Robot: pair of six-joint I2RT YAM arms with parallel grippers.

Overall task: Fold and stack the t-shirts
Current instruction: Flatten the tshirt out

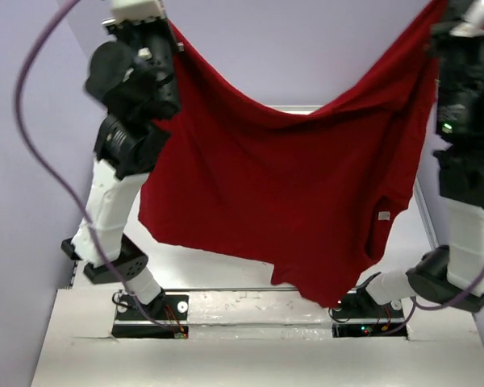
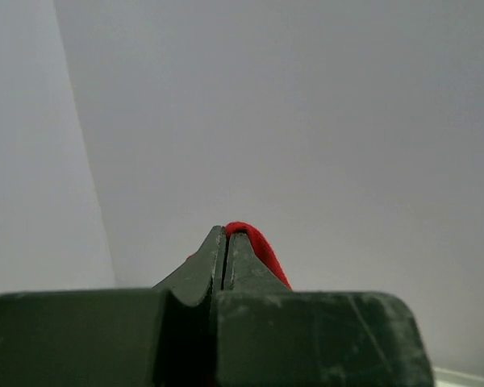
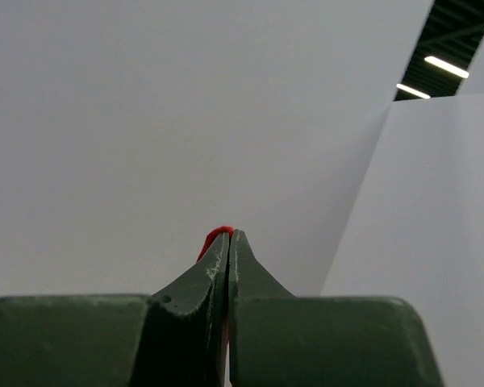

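The dark red t-shirt (image 1: 282,185) hangs spread in the air between both arms, sagging in the middle, its lower edge above the table's near part. My left gripper (image 1: 171,36) is shut on its upper left corner; a red fold (image 2: 258,246) shows beside the closed fingertips (image 2: 227,235). My right gripper (image 1: 445,18) is shut on the upper right corner; a bit of red cloth (image 3: 214,239) peeks out by its closed tips (image 3: 228,238). The salmon pink and green shirts are out of view.
The white table (image 1: 185,262) lies under the hanging shirt, with a raised edge on the right (image 1: 423,214). Pale walls (image 1: 306,48) stand behind and at the sides. A purple cable (image 1: 40,153) loops beside the left arm. The arm bases (image 1: 149,310) sit at the near edge.
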